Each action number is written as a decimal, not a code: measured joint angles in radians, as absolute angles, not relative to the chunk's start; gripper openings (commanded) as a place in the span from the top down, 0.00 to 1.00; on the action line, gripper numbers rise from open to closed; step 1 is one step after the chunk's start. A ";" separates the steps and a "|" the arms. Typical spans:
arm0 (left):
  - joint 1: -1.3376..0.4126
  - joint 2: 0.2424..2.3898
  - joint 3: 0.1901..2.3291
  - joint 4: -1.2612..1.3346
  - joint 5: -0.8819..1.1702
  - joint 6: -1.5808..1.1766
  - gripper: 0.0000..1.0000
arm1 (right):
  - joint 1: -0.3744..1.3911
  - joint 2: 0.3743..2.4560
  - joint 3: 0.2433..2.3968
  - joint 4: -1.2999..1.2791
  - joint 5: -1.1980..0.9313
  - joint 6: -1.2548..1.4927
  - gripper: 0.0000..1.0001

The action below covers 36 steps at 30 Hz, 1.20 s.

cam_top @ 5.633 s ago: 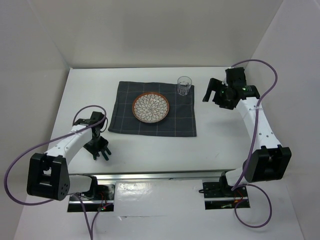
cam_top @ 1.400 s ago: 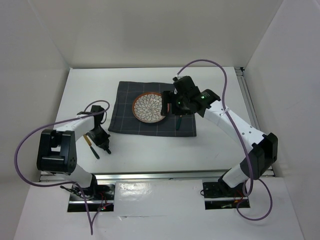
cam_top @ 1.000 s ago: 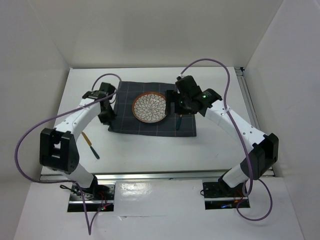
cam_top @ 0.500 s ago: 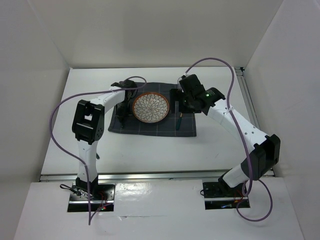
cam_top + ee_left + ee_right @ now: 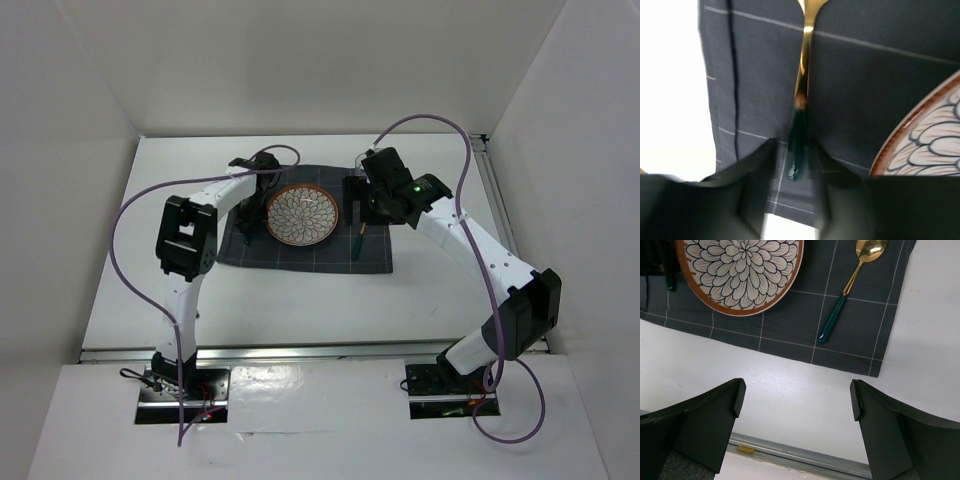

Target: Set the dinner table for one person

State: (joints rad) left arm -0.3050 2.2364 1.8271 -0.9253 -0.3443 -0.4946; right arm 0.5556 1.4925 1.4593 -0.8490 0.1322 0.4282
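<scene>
A patterned plate [image 5: 303, 215] sits on a dark grey checked cloth [image 5: 300, 255] on the white dinner table [image 5: 300, 300]. A gold spoon with a green handle [image 5: 847, 287] lies on the cloth right of the plate. My left gripper [image 5: 794, 165] is low over the cloth left of the plate. Its jaws are a little apart, either side of the green handle of a gold utensil [image 5: 802, 85] that lies on the cloth. The utensil's head is cut off by the frame. My right gripper [image 5: 797, 405] is wide open and empty, above the spoon [image 5: 358, 240].
White walls close in the table at the back and both sides. A metal rail [image 5: 300, 352] runs along the near edge. The plate's rim [image 5: 920, 145] is close to the right of my left gripper. The right arm's purple cable [image 5: 440, 125] loops above the far right.
The left arm has swung from the near-left of the table to the cloth left of the plate, and the gold utensil went with it. The right gripper has moved left to over the spoon.
</scene>
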 measured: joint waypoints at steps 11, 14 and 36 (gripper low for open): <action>-0.297 2.131 1.785 -0.953 -0.348 -0.538 0.33 | 0.554 1.493 1.459 -0.849 0.128 0.425 0.01; -0.250 1.964 1.685 -0.952 -0.331 -0.590 0.34 | 0.549 1.493 1.459 -0.846 0.121 0.425 0.01; 0.221 1.530 0.829 -0.743 -0.146 -0.840 0.37 | 0.518 1.496 1.412 -0.807 0.065 0.393 0.01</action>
State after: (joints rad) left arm 0.2211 1.5295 0.8288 -0.7429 -0.1455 -0.8398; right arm 0.5179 1.4960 1.4120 -0.8074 0.0654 0.3935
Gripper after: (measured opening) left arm 0.661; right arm 0.991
